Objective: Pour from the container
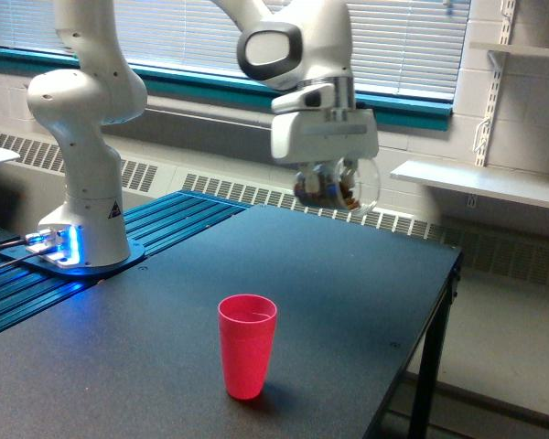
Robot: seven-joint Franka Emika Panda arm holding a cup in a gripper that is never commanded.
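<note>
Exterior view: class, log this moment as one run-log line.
end effector: shut on clear cup | clear cup: brown contents, above table | pink cup: upright on table, untouched | pour: not started

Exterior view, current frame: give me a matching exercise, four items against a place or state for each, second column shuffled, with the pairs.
Column one:
1. clear cup
2. pink cup
3. robot base
4. white shelf

Column two:
A. on the blue ribbed platform, lit blue at its foot
B. upright on the black table, nothing visible inside
C. against the wall at the exterior view's right
D. held in the air by the gripper, brown contents inside

Pairs: 1-D, 2-B, 3-A, 4-C
</note>
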